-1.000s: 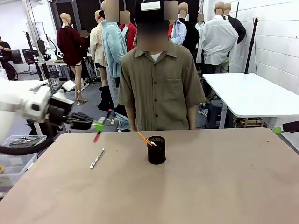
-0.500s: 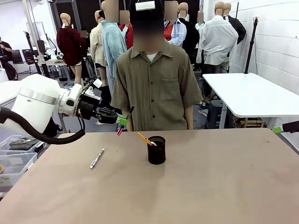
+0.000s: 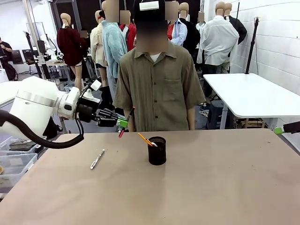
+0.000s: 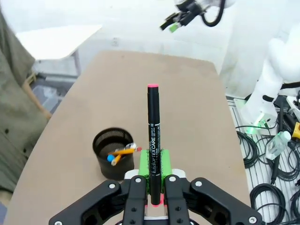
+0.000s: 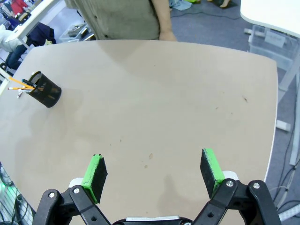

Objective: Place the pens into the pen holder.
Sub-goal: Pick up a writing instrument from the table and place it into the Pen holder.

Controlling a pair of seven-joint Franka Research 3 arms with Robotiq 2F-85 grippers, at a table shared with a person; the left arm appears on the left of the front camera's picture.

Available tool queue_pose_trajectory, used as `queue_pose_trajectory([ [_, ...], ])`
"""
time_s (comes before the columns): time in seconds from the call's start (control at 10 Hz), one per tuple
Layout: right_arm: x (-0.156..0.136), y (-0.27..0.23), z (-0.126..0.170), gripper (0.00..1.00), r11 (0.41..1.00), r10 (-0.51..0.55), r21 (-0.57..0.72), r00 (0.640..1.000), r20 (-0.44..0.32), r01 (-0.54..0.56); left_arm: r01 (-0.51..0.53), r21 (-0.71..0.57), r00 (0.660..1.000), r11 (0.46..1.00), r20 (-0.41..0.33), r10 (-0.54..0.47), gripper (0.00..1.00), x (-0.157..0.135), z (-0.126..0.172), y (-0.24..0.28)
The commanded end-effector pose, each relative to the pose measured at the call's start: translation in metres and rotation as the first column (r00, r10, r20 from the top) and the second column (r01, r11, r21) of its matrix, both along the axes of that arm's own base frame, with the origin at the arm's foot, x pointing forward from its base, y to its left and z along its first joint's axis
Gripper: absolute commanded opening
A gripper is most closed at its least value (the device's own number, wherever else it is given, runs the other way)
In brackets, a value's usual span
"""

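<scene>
Risk: my left gripper, clamped on the black marker toward one end, could swing its long free end against the pen holder rim or the pencil already inside. My left arm reaches level above the table, left of the holder. The silvery pen lies on the table. My right gripper hangs spread, empty.

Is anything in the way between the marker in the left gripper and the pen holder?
Nothing visible blocks it. The left gripper holds the black marker in the air left of the pen holder, with open space between. The orange pencil leans out of the holder toward that side and might get brushed.
</scene>
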State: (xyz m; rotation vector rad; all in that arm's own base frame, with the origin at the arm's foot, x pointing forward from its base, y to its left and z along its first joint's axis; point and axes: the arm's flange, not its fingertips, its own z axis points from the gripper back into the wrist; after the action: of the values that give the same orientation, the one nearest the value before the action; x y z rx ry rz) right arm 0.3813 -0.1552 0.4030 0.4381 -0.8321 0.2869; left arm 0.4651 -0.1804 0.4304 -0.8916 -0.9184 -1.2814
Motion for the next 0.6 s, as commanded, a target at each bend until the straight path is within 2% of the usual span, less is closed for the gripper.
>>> queue_pose_trajectory([
  [0.0, 0.000, -0.001, -0.002, 1.00, 1.000, 0.003, -0.013, 1.000, -0.007, -0.003, 0.111, -0.106, 0.993, 0.988, 0.063, -0.104, 0.00, 0.014, -0.021, -0.008],
  [0.2, 0.000, -0.001, -0.002, 1.00, 1.000, 0.003, -0.013, 1.000, -0.007, -0.003, 0.189, -0.124, 0.976, 0.974, 0.132, -0.172, 0.00, 0.026, -0.026, -0.021],
  [0.4, 0.000, -0.001, -0.002, 1.00, 1.000, 0.003, -0.013, 1.000, -0.007, -0.003, 0.294, -0.184, 0.950, 0.938, 0.161, -0.267, 0.00, 0.047, -0.036, -0.043],
  [0.5, 0.000, -0.001, -0.002, 1.00, 1.000, 0.003, -0.013, 1.000, -0.007, -0.003, 0.324, -0.203, 0.937, 0.924, 0.202, -0.284, 0.00, 0.056, -0.039, -0.054],
])
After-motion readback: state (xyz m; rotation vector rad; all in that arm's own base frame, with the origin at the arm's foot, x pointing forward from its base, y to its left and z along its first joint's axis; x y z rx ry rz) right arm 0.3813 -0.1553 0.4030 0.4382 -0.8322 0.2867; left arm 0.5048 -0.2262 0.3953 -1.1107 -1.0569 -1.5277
